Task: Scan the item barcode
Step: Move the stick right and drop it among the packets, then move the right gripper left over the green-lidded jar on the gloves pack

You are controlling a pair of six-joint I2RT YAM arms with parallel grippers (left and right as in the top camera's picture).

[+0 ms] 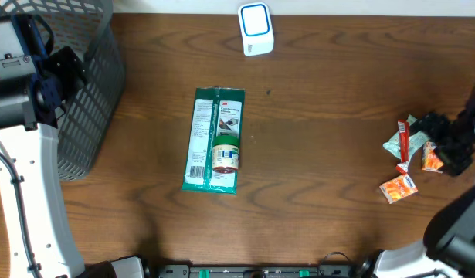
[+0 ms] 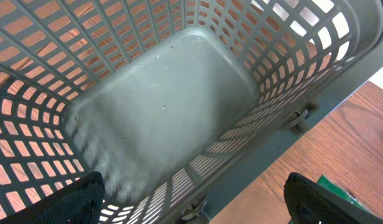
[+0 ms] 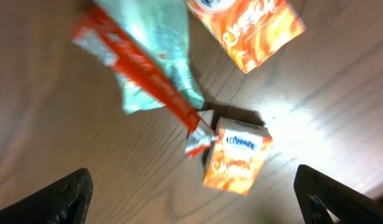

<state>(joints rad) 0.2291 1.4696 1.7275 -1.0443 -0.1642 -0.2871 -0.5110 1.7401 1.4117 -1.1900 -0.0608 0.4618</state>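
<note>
Bench layout: wooden bench [image 1: 337,108]; grey mesh basket [image 1: 90,93] at the far left corner; white scanner [image 1: 255,29] at the middle of the far edge.
Item to scan: judged to be the small orange carton [image 3: 236,155], which lies closest below the right gripper. The task sentence names no item, so this is an estimate.
Item location: flat on the bench at the right side, in a loose cluster with a teal pouch [image 3: 160,56], a red stick [image 3: 147,78] and a second orange carton [image 3: 250,28]. One end of the red stick meets the carton's corner; whether it touches or overlaps cannot be told.
Other goods: green packet [image 1: 214,139] at bench centre with a small jar [image 1: 226,155] lying on it, well apart from the cluster.
Right gripper [image 3: 194,202]: above the cluster, fingers spread wide, nothing between them.
Left gripper [image 2: 197,202]: over the mouth of the basket, fingers spread wide, holding nothing.
Handling estimate: light, thin card. Stiff along the edges, but the broad faces would probably dent under a hard squeeze. The printed surface looks fairly slick.
Grasp point: across two opposite narrow sides near mid-length, approached from above. Stay off the corner next to the red stick so the stick is not dragged along.
Barcode: not visible in any view; probably on a hidden face. Keep the fingers off the broad faces so the code stays uncovered when shown to the scanner.
Risk: a light carton may twist or slip between the fingers during the carry across the bench.
</note>
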